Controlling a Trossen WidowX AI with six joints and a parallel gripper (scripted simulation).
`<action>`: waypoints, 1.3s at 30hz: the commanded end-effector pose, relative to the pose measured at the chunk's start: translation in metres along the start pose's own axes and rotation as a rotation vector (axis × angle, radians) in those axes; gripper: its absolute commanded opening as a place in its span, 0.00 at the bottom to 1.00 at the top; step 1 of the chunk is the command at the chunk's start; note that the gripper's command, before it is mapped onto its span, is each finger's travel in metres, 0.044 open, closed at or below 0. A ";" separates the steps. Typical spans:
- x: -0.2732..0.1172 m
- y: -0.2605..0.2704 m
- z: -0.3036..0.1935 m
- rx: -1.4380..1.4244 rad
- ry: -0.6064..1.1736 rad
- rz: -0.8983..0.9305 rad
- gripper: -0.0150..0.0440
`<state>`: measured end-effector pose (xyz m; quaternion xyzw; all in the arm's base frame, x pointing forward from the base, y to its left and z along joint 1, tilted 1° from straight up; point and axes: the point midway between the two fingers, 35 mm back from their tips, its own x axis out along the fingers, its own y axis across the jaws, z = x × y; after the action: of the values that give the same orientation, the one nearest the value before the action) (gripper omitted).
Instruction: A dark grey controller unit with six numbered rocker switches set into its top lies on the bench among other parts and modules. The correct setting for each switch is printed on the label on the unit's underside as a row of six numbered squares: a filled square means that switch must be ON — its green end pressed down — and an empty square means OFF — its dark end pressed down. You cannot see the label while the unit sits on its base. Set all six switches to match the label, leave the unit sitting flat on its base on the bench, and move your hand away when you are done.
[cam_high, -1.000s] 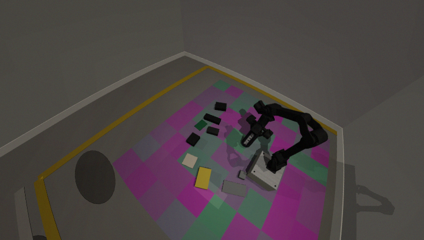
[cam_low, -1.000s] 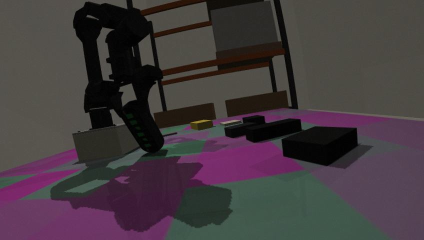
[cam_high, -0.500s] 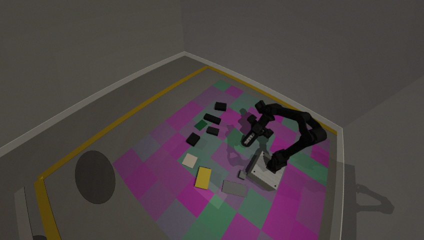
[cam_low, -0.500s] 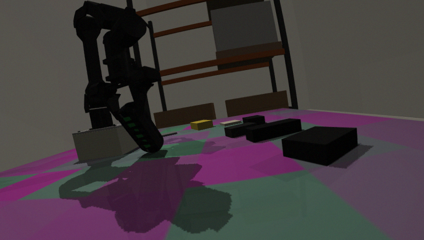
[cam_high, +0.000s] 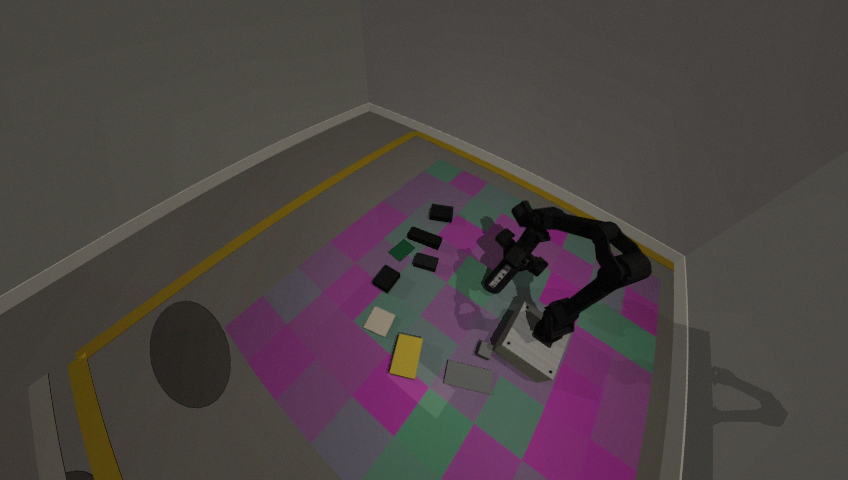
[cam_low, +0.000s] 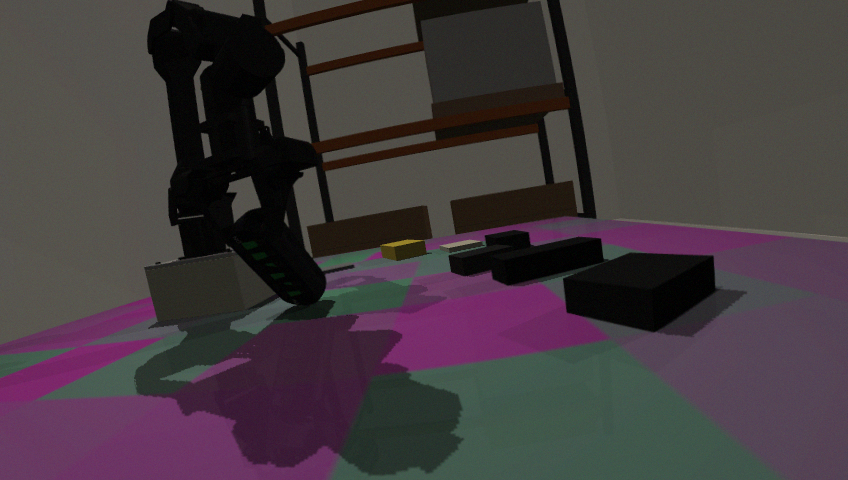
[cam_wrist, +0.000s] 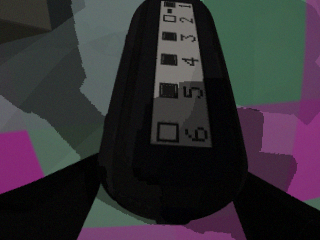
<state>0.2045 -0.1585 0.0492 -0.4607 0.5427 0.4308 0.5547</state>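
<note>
In the top view, the base box (cam_high: 550, 371) (cam_low: 196, 291) of the arm stood on the checkered surface (cam_high: 440, 428) (cam_low: 535, 404) (cam_wrist: 270, 60), and the controller unit (cam_high: 501, 277) (cam_low: 279, 267) (cam_wrist: 175, 185) was up and to the left of it, apart from it, with the white label (cam_high: 498, 277) (cam_wrist: 172, 75) showing. A small grey block (cam_high: 483, 349) lay just beside the base box's left side, and a flat grey plate (cam_high: 468, 376) lay near it, lower left. A yellow block (cam_high: 406, 356) (cam_low: 403, 249) and a cream square piece (cam_high: 379, 321) (cam_low: 461, 245) lay farther left of the base box. Four black blocks and a green plate (cam_high: 401, 249) were well apart from it, to the upper left.

In the exterior view, the jaws (cam_high: 517, 255) (cam_low: 252, 220) were clamped on the controller unit, which hung steeply tilted just to the right of the base box in the picture. A row of green switch ends showed on its face; whether its low end touched the surface could not be told. A rack (cam_low: 380, 136) with orange beams stood behind the base box.

In the wrist view, the jaws gripped the unit from both sides, below the label in the picture. Squares 3, 4 and 5 were filled; 2 and 6 were empty. Square 1, near the top edge, looked filled.
</note>
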 end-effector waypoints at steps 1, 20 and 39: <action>0.005 0.001 0.000 -0.008 -0.008 0.011 0.83; 0.015 0.001 -0.012 -0.008 -0.007 0.011 0.83; 0.026 0.002 -0.022 -0.008 -0.006 0.011 0.83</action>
<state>0.2005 -0.1828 0.0282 -0.4613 0.5449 0.4291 0.5533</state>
